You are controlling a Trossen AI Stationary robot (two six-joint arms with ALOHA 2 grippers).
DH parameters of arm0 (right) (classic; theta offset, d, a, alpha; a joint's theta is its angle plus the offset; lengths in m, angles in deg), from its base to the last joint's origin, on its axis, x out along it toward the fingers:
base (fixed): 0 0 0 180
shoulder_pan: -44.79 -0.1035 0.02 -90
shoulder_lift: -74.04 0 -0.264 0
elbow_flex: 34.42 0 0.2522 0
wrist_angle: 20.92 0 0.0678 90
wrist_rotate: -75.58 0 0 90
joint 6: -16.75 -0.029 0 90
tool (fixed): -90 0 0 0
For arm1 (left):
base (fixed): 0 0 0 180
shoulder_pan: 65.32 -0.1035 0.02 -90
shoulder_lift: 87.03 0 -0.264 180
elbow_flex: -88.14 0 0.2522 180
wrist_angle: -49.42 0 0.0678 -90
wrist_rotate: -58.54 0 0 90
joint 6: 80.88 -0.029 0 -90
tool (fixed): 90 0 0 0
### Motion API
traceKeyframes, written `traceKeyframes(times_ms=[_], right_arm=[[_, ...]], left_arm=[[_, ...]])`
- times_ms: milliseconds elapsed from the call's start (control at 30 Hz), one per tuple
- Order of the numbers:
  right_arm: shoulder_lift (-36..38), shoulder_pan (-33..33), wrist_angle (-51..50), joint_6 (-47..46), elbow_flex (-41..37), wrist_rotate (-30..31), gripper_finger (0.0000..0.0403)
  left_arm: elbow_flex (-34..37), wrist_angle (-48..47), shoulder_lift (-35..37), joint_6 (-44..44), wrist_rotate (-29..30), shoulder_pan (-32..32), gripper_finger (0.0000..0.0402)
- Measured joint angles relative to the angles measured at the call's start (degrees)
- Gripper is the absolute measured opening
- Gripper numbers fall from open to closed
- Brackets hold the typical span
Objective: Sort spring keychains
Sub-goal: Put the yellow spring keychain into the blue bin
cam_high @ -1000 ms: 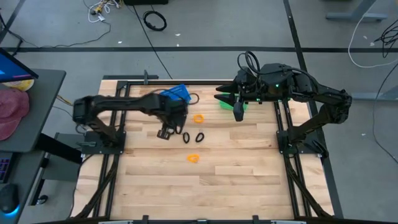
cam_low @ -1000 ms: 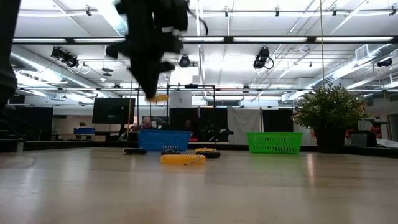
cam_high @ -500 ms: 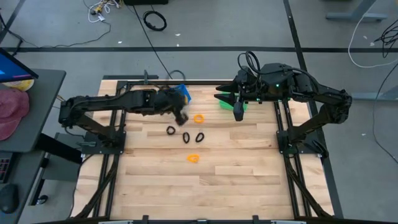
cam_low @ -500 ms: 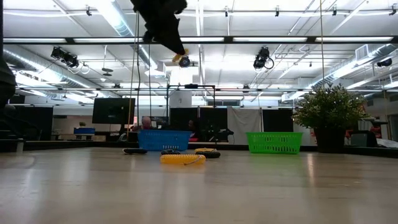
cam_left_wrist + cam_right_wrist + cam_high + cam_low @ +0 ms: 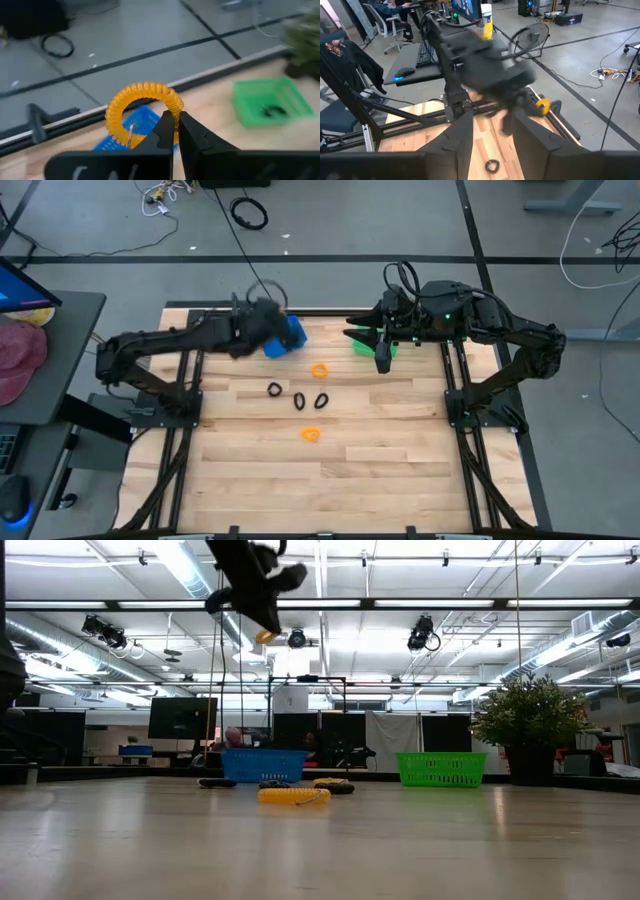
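My left gripper (image 5: 176,122) is shut on an orange spring keychain (image 5: 144,111), high above the blue basket (image 5: 288,336) at the table's far edge; in the low view the keychain (image 5: 265,635) shows just under the gripper (image 5: 258,615). On the table lie an orange keychain (image 5: 319,370), three black ones (image 5: 300,400) and another orange one (image 5: 311,434). My right gripper (image 5: 492,114) waits open over the green basket (image 5: 388,350), in which a black keychain (image 5: 272,111) lies. My left gripper pinches the orange keychain's coil at one spot on its ring (image 5: 170,112), between the free ends of its two fingers. The fingers slant down toward the table's far edge. The ring is lifted clear, above the blue basket (image 5: 136,131).
The two baskets stand side by side along the far edge, blue (image 5: 263,765) and green (image 5: 440,768). The loose keychains lie in the table's middle; the near half of the wooden top (image 5: 330,490) is bare. Metal frame rails (image 5: 185,450) run along the left and right sides.
My left gripper has risen from just above the loose keychains and gone toward the far edge to above the blue basket, rolling its wrist on the way. It has stayed shut on the orange keychain, which went up with it.
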Motion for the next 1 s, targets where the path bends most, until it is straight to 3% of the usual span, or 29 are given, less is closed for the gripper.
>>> traceKeyframes(times_ms=[333, 467, 667, 1000], right_arm=[[0.0, 0.0, 1.0, 0.0, 0.0, 0.0, 0.0136], [0.0, 0.0, 1.1, -0.4, 0.0, 0.0, 0.0136], [0.0, 0.0, 1.1, -0.7, 0.0, 0.0, 0.0136], [0.0, 0.0, 1.1, -0.9, 0.0, 0.0, 0.0136]], left_arm=[[0.0, 3.3, -1.7, -6.9, -15.0, -18.4, 0.001], [0.0, 3.0, -2.2, -10.3, -19.1, -20.6, 0.0008], [-0.1, -3.7, -7.7, -12.8, -30.9, -24.1, 0.0007], [0.0, -7.2, -15.0, -21.0, -36.6, -23.3, 0.0007]])
